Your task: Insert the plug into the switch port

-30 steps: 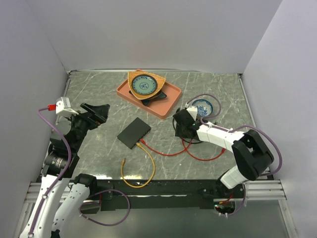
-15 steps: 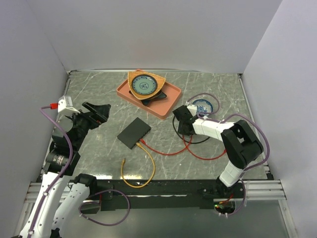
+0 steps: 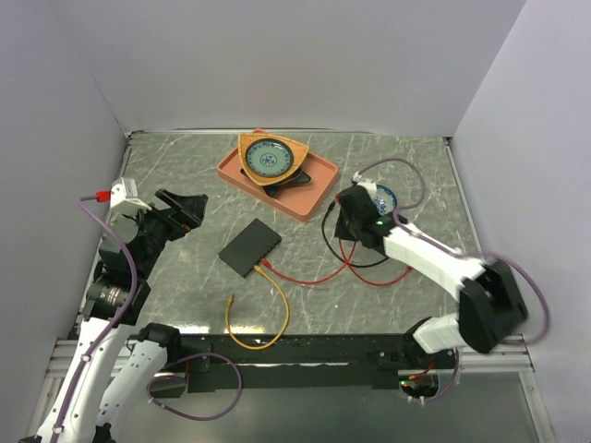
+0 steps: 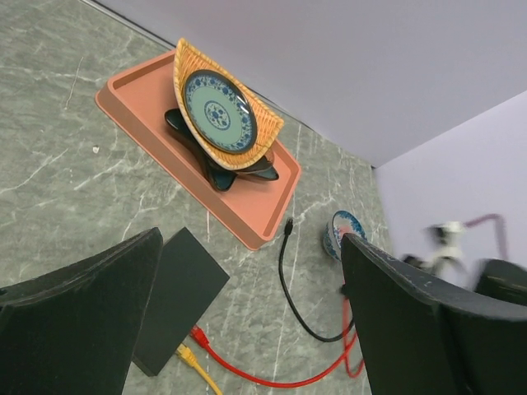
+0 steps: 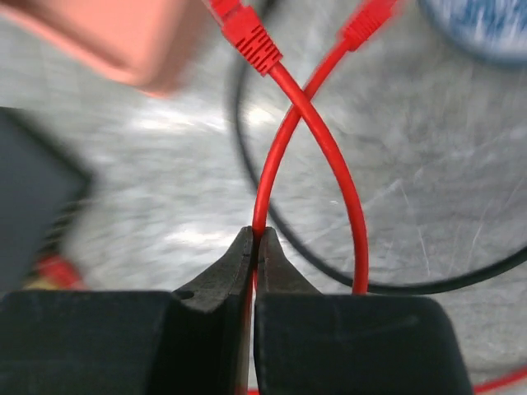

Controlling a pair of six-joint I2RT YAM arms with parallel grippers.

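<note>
Pinching the thin red network cable (image 5: pixel 284 132) a little way back from its red moulded plug (image 5: pixel 245 31), the right claw (image 5: pixel 254 240) is clamped tight near the corner of the orange tray (image 3: pixel 319 187). It is well apart from the flat matte-black switch box (image 3: pixel 250 247) in the middle of the grey marbled worktop (image 3: pixel 406 166). The left claw (image 3: pixel 185 208) hangs wide apart, holding nothing. The grasp looks made. What remains is carrying the plug over, aligning it with a free port on the box edge, where a yellow cable (image 3: pixel 277 314) enters, and pushing it in.

I find nothing readable — no letters, numbers or brand marks on the black switch box (image 3: pixel 250 247), red cable (image 5: pixel 300 107), orange tray (image 3: pixel 319 180) or patterned plate (image 3: pixel 269 159).
</note>
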